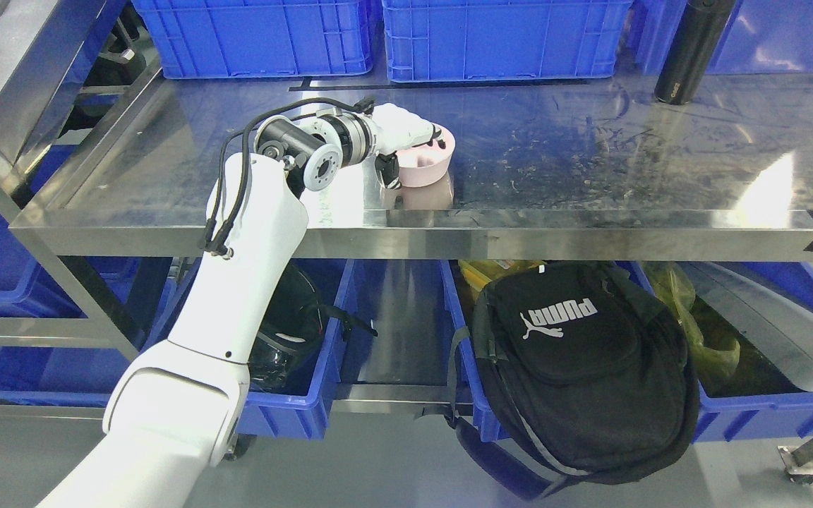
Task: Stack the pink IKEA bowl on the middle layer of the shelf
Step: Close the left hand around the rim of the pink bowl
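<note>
A pink bowl (pixel 429 164) sits on the steel middle shelf (pixel 590 155), a little in from its front edge. My left hand (pixel 406 144) reaches up from the lower left and is shut on the bowl: its fingers curl over the near rim into the bowl and the thumb presses the outer wall. The bowl appears to rest on the shelf, with its reflection just below it. Only one pink bowl shows.
Blue crates (pixel 505 39) line the back of the shelf. A black bottle (pixel 690 49) stands at the back right. Below, blue bins (pixel 293 409) hold a dark helmet and a black backpack (pixel 576 367) hangs out in front.
</note>
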You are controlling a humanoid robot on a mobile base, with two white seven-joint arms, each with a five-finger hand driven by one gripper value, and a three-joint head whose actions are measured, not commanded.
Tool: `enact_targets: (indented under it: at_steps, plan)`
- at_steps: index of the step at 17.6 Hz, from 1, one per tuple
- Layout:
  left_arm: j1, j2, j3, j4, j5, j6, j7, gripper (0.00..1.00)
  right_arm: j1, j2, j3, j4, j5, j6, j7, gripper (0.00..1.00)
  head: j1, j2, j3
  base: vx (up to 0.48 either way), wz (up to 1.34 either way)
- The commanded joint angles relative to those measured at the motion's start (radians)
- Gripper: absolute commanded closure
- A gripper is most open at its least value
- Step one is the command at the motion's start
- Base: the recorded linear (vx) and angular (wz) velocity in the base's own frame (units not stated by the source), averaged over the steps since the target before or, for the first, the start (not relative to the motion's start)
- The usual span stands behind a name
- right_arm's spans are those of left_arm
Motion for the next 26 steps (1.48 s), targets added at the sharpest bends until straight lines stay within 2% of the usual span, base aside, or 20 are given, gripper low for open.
enact_targets:
  at_steps: [1,7,14,16,19,21,23,26]
  plan:
    - [-0.037,-0.014,-0.001,0.173,-0.012,0.004,0.006,0.25,0.023,-0.017,0.000,-0.017,0.000,0.001,0.000,0.00,0.0000,0.000,0.000,0.000,0.00]
    - [-0.052,-0.014,-0.001,0.227,0.000,0.001,0.052,0.25,0.023,-0.017,0.000,-0.017,0.000,0.001,0.000,0.00,0.0000,0.000,0.000,0.000,0.00]
    - [-0.086,-0.014,-0.016,0.225,0.132,-0.005,0.078,0.26,0.023,-0.017,0.000,-0.017,0.000,0.001,0.000,0.00,0.0000,0.000,0.000,0.000,0.00]
    - [-0.086,-0.014,-0.025,0.230,0.142,-0.005,0.078,0.32,0.023,-0.017,0.000,-0.017,0.000,0.001,0.000,0.00,0.0000,0.000,0.000,0.000,0.00]
    - [-0.086,-0.014,-0.024,0.228,0.136,0.002,0.070,0.49,0.023,-0.017,0.000,-0.017,0.000,0.001,0.000,0.00,0.0000,0.000,0.000,0.000,0.00]
    - [-0.087,-0.014,-0.021,0.228,0.132,0.004,0.064,0.57,0.023,-0.017,0.000,-0.017,0.000,0.001,0.000,0.00,0.0000,0.000,0.000,0.000,0.00]
    - [-0.086,-0.014,-0.015,0.224,0.125,0.004,0.064,0.71,0.023,-0.017,0.000,-0.017,0.000,0.001,0.000,0.00,0.0000,0.000,0.000,0.000,0.00]
    - [-0.084,-0.014,-0.005,0.218,0.120,-0.008,0.066,0.81,0.023,-0.017,0.000,-0.017,0.000,0.001,0.000,0.00,0.0000,0.000,0.000,0.000,0.00]
